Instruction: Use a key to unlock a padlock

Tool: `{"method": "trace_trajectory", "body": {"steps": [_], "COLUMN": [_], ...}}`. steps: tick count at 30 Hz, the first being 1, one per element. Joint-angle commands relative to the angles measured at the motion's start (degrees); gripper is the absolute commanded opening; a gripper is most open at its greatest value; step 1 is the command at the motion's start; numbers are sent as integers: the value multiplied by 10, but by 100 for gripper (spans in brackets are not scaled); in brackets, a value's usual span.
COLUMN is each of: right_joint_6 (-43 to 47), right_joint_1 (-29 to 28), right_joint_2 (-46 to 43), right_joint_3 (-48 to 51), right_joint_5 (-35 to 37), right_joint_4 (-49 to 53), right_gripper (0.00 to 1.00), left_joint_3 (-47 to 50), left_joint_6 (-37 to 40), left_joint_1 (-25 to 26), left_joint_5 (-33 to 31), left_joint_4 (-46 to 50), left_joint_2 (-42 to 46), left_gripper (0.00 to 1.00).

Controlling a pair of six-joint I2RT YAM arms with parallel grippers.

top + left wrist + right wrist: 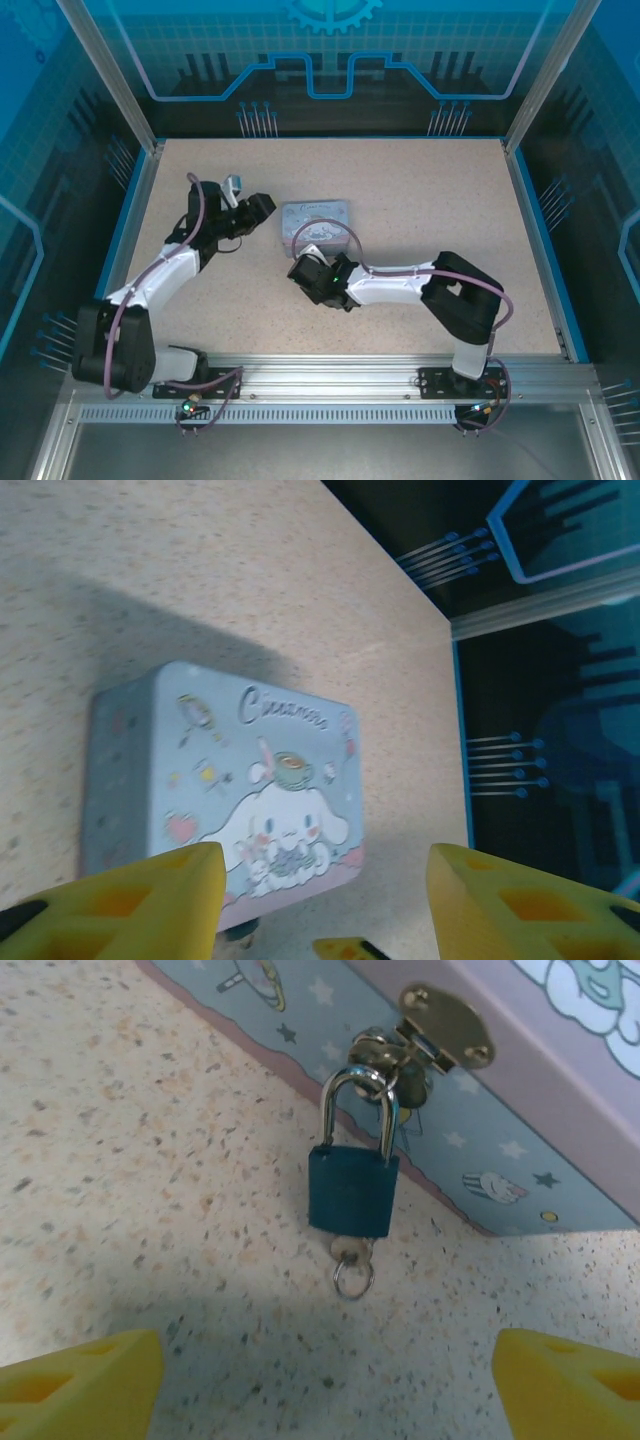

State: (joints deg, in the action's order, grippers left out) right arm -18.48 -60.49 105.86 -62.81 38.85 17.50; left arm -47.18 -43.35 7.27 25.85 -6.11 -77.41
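Note:
The padlock (353,1192) has a teal body and lies on the tabletop, its metal shackle hooked through the hasp (445,1025) of a pale blue cartoon tin (300,1020). The key (352,1258) sits in the bottom of the padlock, with its small ring resting on the table. My right gripper (330,1390) stands open just in front of the key, one yellow finger on each side and nothing between them. My left gripper (325,900) hovers open above the tin (220,780), at its left end, and holds nothing. From above, the left gripper (258,208) and right gripper (303,268) flank the tin (318,222).
The speckled beige table (430,200) is bounded by blue rails and glass walls at the sides and back. The right arm's body (400,288) stretches across the near middle. A yellow tip of the other gripper (345,948) shows below the tin.

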Motion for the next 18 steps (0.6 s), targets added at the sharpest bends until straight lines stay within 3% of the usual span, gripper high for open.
{"method": "trace_trajectory", "body": {"steps": [1,18], "right_joint_6": [-11,-51], "right_joint_1": [-2,19], "right_joint_2": [22,80], "right_joint_3": [-32,-27], "right_joint_5": [49,58], "right_joint_4": [-14,-70], "right_gripper": [83,64], "left_joint_3": [-39,-145], "left_joint_6": [15,23], "left_joint_1": [-3,67], "left_joint_5": [54,82], "left_joint_4": [-24,-34], "left_joint_2": [-33,-163], "left_gripper": [55,51]}}
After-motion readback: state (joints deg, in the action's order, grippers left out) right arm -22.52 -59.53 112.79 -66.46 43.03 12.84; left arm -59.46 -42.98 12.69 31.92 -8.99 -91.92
